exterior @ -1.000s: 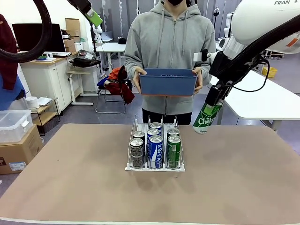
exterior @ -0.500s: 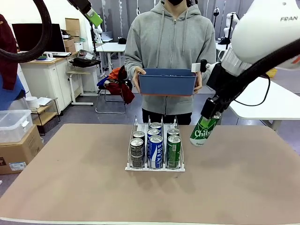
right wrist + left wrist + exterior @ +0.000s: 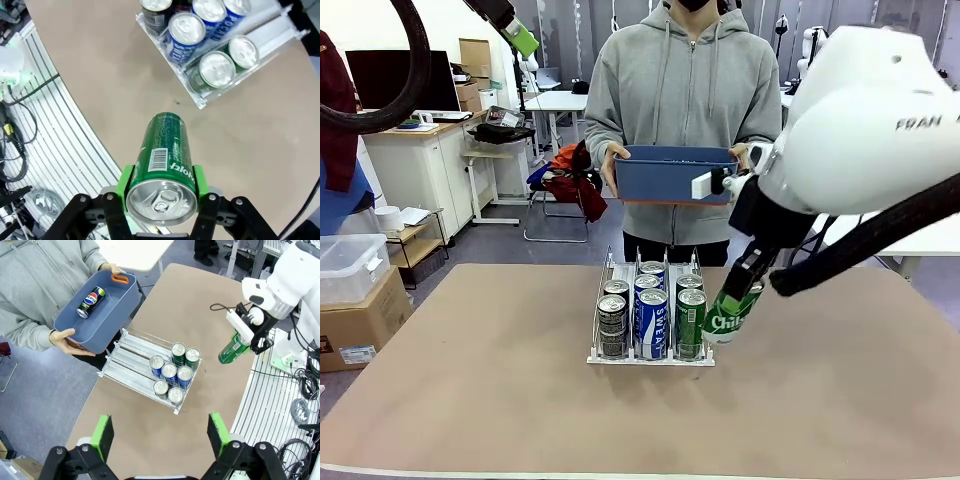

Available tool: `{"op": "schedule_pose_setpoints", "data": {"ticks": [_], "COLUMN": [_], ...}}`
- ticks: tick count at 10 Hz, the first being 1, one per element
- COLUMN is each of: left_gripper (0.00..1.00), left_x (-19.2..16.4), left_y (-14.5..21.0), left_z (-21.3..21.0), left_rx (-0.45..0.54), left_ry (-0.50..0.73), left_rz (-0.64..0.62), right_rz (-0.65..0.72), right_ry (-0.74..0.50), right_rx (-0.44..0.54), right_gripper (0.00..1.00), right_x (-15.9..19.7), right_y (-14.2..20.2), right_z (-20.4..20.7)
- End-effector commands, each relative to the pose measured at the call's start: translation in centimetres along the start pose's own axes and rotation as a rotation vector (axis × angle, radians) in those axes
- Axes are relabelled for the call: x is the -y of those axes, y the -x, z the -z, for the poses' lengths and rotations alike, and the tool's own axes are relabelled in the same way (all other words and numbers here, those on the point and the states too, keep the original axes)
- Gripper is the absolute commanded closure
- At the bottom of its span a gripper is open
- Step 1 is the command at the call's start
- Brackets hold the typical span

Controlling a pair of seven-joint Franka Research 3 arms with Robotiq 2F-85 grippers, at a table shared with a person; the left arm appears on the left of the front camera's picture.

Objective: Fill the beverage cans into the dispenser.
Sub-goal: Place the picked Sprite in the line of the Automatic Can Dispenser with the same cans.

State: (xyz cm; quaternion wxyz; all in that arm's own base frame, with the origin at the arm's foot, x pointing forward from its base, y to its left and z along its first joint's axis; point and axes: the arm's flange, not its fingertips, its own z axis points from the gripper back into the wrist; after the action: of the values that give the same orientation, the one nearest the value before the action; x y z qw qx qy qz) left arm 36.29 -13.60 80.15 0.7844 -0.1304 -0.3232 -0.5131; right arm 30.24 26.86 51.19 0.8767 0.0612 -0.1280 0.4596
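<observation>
My right gripper [image 3: 161,186] was clamped on a green can [image 3: 162,145], pads pressing its sides just below the silver top, so it hung tilted from my jaws above the table [image 3: 470,380], just beside the dispenser's [image 3: 650,357] right front corner. My left gripper [image 3: 160,434] stood wide apart and empty, high above the table. Seven cans [image 3: 652,312] stood at the dispenser's near end, and the person at the far edge held a blue tub [image 3: 107,315] with a dark can [image 3: 91,301] inside.

Bright even indoor light, soft shadows
</observation>
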Motion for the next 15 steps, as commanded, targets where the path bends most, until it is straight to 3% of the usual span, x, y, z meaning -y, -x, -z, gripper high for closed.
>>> {"op": "schedule_pose_setpoints", "data": {"ticks": [1, 2, 3, 4, 5, 6, 9, 12, 15], "left_gripper": [0.00, 0.00, 0.00, 0.00, 0.00, 0.00, 0.00, 0.00, 0.00], "left_x": [-0.1, -0.1, -0.1, -0.1, -0.1, -0.1, -0.1, -0.1, -0.1], "left_y": [0.3, 0.3, 0.3, 0.3, 0.3, 0.3, 0.3, 0.3, 0.3], "left_z": [-0.2, -0.2, -0.2, -0.2, -0.2, -0.2, -0.2, -0.2, -0.2], "left_rx": [0.007, 0.007, 0.007, 0.007, 0.007, 0.007, 0.007, 0.007, 0.007], "left_ry": [0.017, 0.017, 0.017, 0.017, 0.017, 0.017, 0.017, 0.017, 0.017], "left_rz": [0.006, 0.006, 0.006, 0.006, 0.006, 0.006, 0.006, 0.006, 0.006], "right_rz": [0.006, 0.025, 0.092, -0.009, -0.009, 0.020, 0.056, 0.081, 0.146], "right_ry": [0.002, -0.048, -0.068, -0.010, -0.010, -0.033, -0.027, -0.035, 0.042], "right_rx": [0.056, 0.063, 0.030, 0.024, 0.024, 0.008, 0.025, 0.012, 0.001], "right_gripper": [0.82, 1.00, 0.98, 0.98, 0.98, 0.42, 0.42, 0.42, 0.42], "right_x": [-0.5, -0.9, -0.4, -0.8, -0.8, -0.5, 1.7, 2.8, 4.8], "right_y": [-1.1, -1.8, -2.4, -1.0, -1.0, -1.5, -3.0, -3.7, -5.4], "right_z": [1.8, 2.8, 3.7, 1.9, 1.9, 3.6, 6.8, 7.8, 7.9]}}
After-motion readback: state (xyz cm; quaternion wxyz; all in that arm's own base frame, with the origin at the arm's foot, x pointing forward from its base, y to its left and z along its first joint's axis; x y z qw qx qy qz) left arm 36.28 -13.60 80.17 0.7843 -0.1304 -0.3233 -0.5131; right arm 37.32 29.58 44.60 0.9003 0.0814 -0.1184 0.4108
